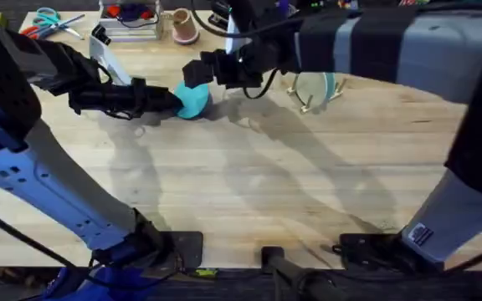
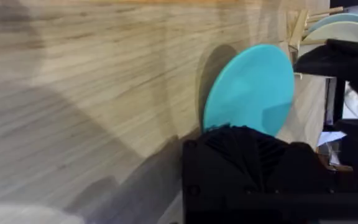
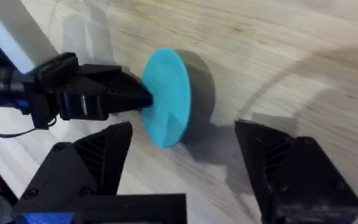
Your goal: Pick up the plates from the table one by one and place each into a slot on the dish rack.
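A cyan plate (image 1: 194,101) stands on edge just over the table (image 1: 249,192), with my left gripper (image 1: 171,100) shut on its rim. In the right wrist view the plate (image 3: 166,96) is upright, and the left gripper (image 3: 132,94) pinches it from the side. My right gripper (image 1: 201,77) hovers close behind the plate, open, its fingers (image 3: 104,152) spread wide with nothing between them. The dish rack (image 1: 308,92) stands to the right and holds a pale blue plate (image 1: 325,84). In the left wrist view the held plate (image 2: 250,87) is in front of the rack (image 2: 300,28), which holds a cream plate (image 2: 340,32).
Along the table's far edge lie scissors (image 1: 47,18), a clear tray (image 1: 132,25) with small items and a pink cup (image 1: 185,27). The white object (image 1: 105,52) at the left gripper is part of the left arm. The table's middle and front are bare wood.
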Controlling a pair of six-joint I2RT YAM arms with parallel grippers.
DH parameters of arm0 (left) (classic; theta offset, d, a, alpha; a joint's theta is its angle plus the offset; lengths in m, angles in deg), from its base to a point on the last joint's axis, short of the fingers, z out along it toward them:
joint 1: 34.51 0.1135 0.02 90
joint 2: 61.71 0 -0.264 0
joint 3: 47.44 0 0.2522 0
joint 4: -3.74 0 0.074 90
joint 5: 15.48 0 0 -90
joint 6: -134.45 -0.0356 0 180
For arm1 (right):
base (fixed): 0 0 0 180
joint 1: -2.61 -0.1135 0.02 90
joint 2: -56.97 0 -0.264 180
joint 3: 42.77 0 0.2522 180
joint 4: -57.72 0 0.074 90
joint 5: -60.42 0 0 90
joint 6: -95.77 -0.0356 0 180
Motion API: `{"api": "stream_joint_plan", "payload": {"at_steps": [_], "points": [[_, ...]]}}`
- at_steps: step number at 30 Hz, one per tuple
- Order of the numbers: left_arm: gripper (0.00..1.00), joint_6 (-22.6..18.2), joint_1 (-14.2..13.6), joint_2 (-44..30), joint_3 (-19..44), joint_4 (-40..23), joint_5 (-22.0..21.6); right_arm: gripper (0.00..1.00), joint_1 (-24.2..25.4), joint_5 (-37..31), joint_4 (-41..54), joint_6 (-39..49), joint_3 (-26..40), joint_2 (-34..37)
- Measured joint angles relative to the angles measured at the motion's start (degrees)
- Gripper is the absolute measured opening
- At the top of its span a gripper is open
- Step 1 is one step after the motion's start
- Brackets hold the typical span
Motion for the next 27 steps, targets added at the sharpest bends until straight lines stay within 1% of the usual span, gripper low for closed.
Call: {"api": "stream_joint_plan", "payload": {"at_steps": [8,14,16,18,19,22,23,25,26,27], "points": [[0.041,0.0,0.0,0.0,0.0,0.0,0.0,0.99,-2.9,-1.1,-4.9,-6.5,0.0,3.2],[0.04,0.0,0.0,0.0,0.0,0.0,0.0,0.987,-3.3,-1.9,-6.8,-12.2,0.0,5.7],[0.04,0.0,0.0,0.0,0.0,0.0,0.0,0.946,-3.2,-2.1,-7.5,-13.4,0.0,6.1],[0.041,0.0,0.0,0.0,0.0,0.0,0.0,0.87,-3.2,-2.2,-8.4,-14.2,0.0,6.1],[0.041,0.0,0.0,0.0,0.0,0.0,0.0,0.813,-3.2,-2.2,-8.4,-14.4,0.0,6.1],[0.041,0.0,0.0,0.0,0.0,0.0,0.0,0.596,-3.2,-2.2,-8.4,-15.1,0.0,6.1],[0.041,0.0,0.0,0.0,0.0,0.0,0.0,0.513,-3.2,-2.2,-8.4,-15.2,0.0,6.1],[0.041,0.0,0.0,0.0,0.0,0.0,0.0,0.285,-3.2,-2.0,-8.3,-15.5,0.0,6.1],[0.041,0.0,0.0,0.0,0.0,0.0,0.0,0.141,-3.2,-2.3,-7.9,-15.5,0.0,6.1],[0.041,0.0,0.0,0.0,0.0,0.0,0.0,0.068,-3.0,-2.2,-7.7,-15.8,0.0,6.1]]}}
